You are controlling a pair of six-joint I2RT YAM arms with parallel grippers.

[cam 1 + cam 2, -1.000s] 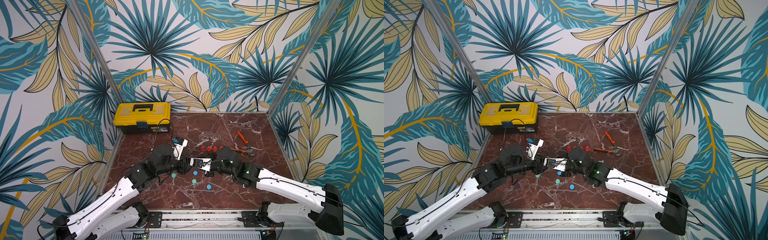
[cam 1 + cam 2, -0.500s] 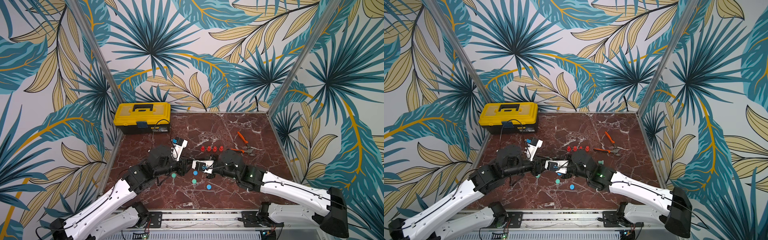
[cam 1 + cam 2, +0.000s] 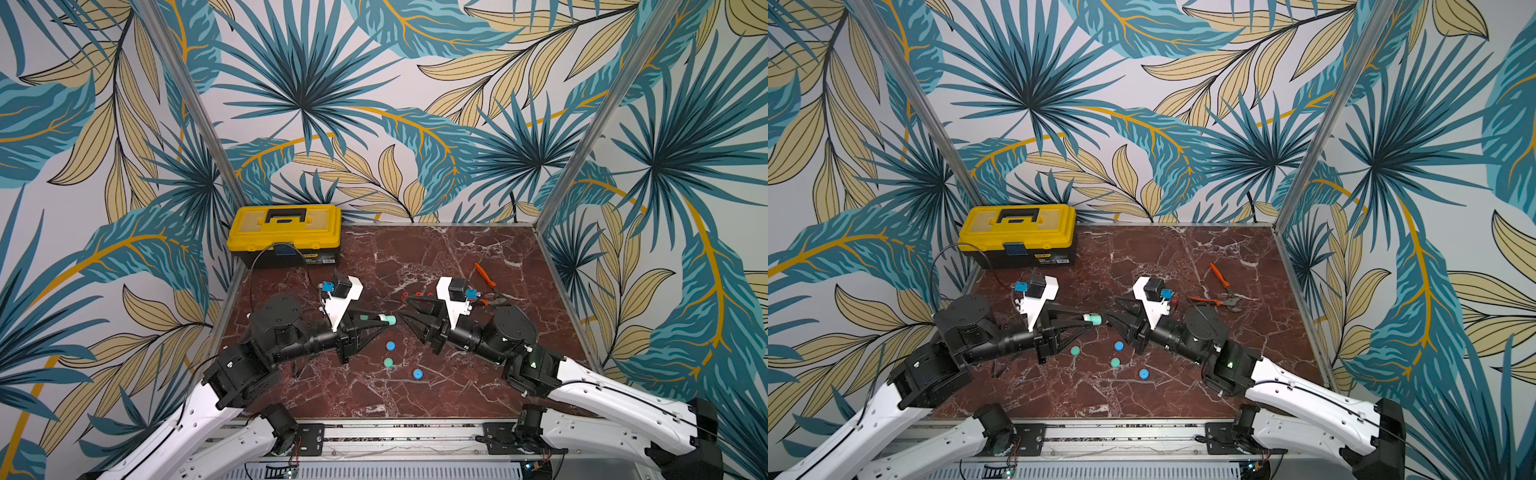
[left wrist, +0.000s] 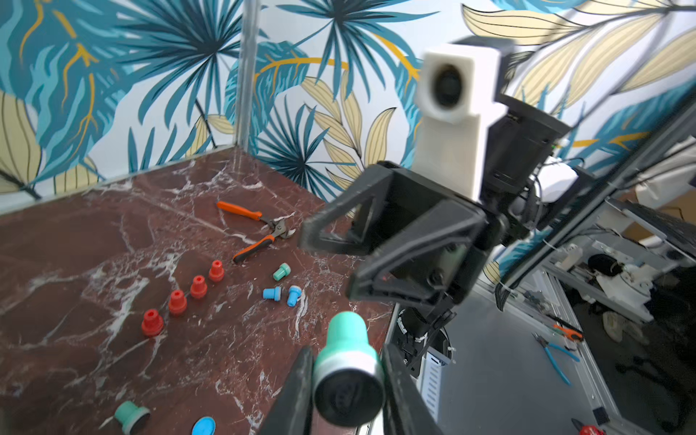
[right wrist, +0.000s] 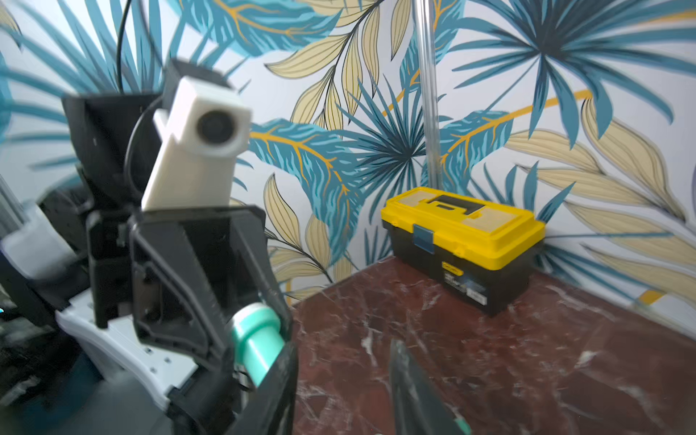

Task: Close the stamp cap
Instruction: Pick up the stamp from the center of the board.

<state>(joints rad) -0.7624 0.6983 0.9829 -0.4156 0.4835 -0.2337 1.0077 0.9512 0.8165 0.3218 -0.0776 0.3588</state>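
Holding green stamp [image 3: 389,319] near frame centre in a top view
Item clamped in left gripper [image 3: 383,322] above marble table [image 3: 436,257]; right gripper [image 3: 402,308] faces it, jaws apart, empty, just beside

A yellow toolbox [image 3: 286,232] with a black base stands shut in the back corner of the red marble table [image 3: 436,257]. It is well behind the left jaws, by the leaf-print wall [image 3: 374,104]. Orange-handled pliers [image 3: 488,286] lie flat, handles spread, near the right jaws, farther back and to their right, well apart from the toolbox.
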